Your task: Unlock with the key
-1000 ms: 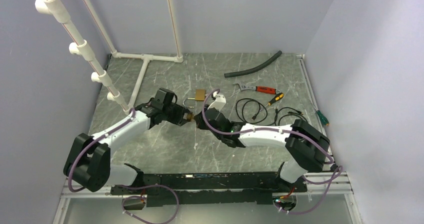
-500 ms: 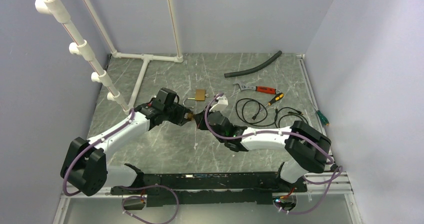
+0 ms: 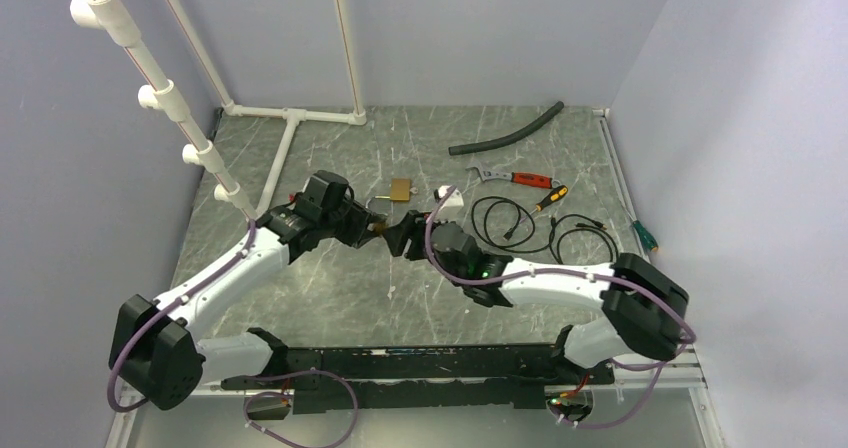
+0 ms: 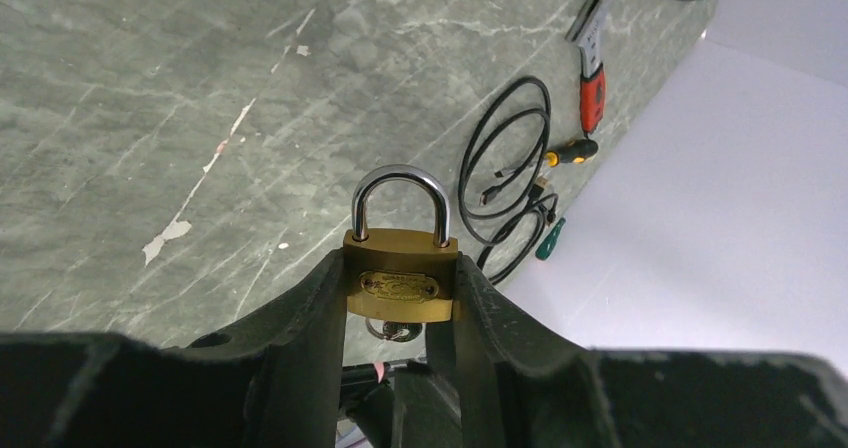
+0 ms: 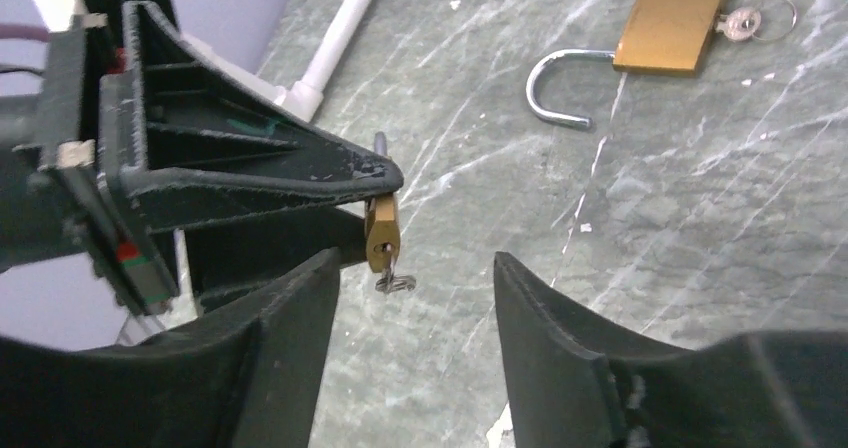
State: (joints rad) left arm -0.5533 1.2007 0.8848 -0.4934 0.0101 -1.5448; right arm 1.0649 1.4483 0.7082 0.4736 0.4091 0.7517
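My left gripper (image 4: 400,268) is shut on a small brass padlock (image 4: 400,286), held up off the table, with both legs of its silver shackle (image 4: 399,178) seated in the body. The key (image 5: 395,280) sticks out of the padlock's underside, its small ring hanging free; in the left wrist view the key (image 4: 396,330) shows just under the body. My right gripper (image 5: 415,263) is open, with its fingers on either side of the key and below it, touching nothing. In the top view the left gripper (image 3: 372,230) and right gripper (image 3: 398,236) meet tip to tip at mid-table.
A larger brass padlock (image 5: 672,23) lies on the table with its shackle swung open and its own key (image 5: 745,23) in it. To the right are black cables (image 3: 510,223), a red-handled wrench (image 3: 515,178), screwdrivers (image 3: 550,197) and a black hose (image 3: 505,132). White pipes (image 3: 290,118) stand at the back left.
My right gripper has opened and let go of the key, which stays in the padlock. Both arms have shifted slightly; the left still grips the padlock.
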